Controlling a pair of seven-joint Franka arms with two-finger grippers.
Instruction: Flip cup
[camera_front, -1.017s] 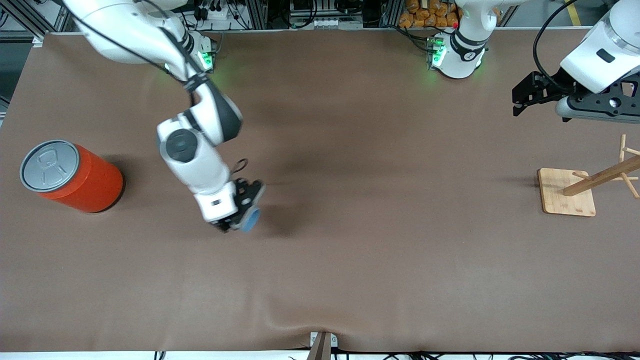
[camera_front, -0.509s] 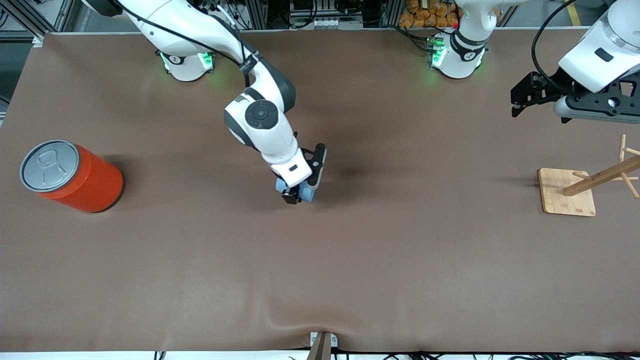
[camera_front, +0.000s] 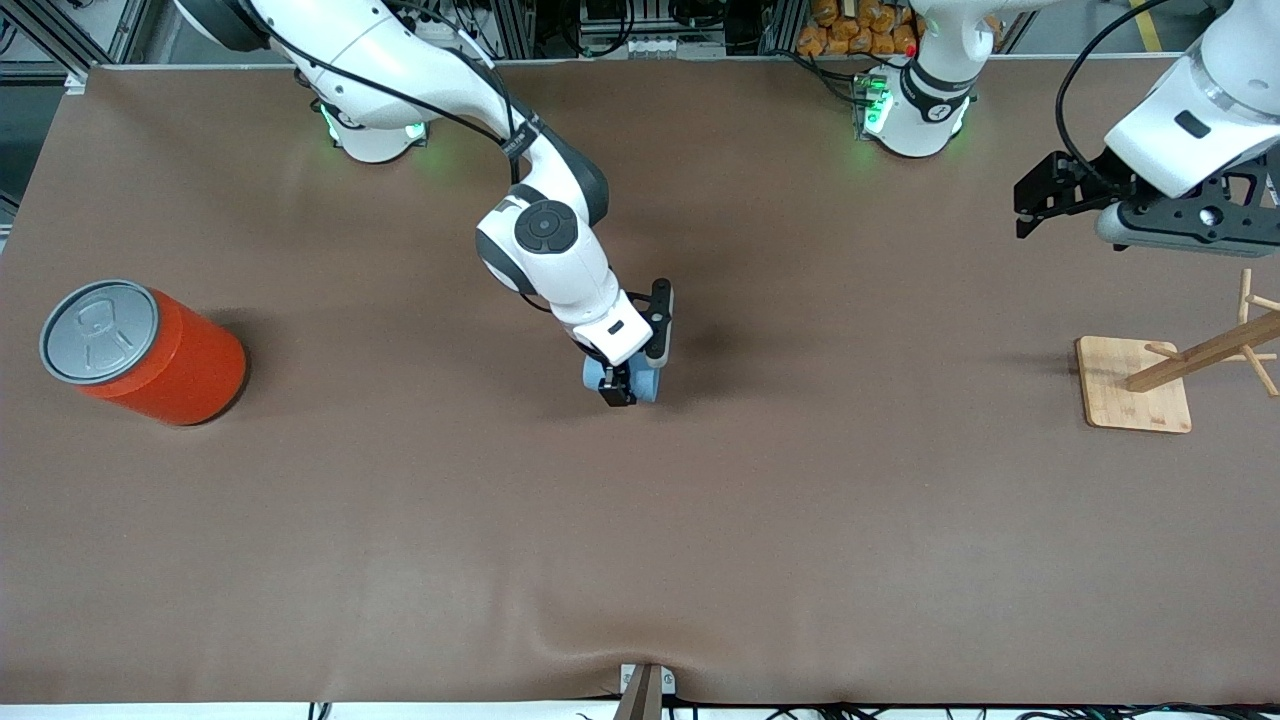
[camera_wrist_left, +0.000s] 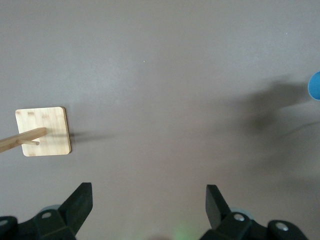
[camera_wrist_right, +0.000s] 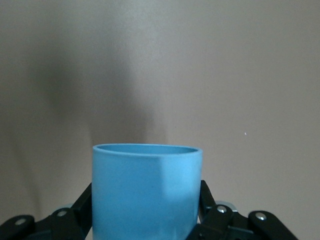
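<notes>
The light-blue cup (camera_front: 646, 385) is between the fingers of my right gripper (camera_front: 620, 386), which is shut on its sides low over the middle of the table. In the right wrist view the cup (camera_wrist_right: 147, 190) fills the space between the black fingers (camera_wrist_right: 82, 202) and its open round end points sideways, up in the picture. I cannot tell whether it touches the table. My left gripper (camera_front: 1035, 200) is open and empty, up in the air at the left arm's end of the table, and waits. In the left wrist view (camera_wrist_left: 147, 192) a sliver of the cup (camera_wrist_left: 315, 85) shows at the edge.
A big orange can with a grey lid (camera_front: 150, 355) stands at the right arm's end of the table. A wooden rack on a square base (camera_front: 1135, 385) stands at the left arm's end, under the left gripper; it also shows in the left wrist view (camera_wrist_left: 44, 131).
My right arm has carried the cup from nearer the orange can to the middle of the table and turned its wrist. The left gripper has shifted only slightly.
</notes>
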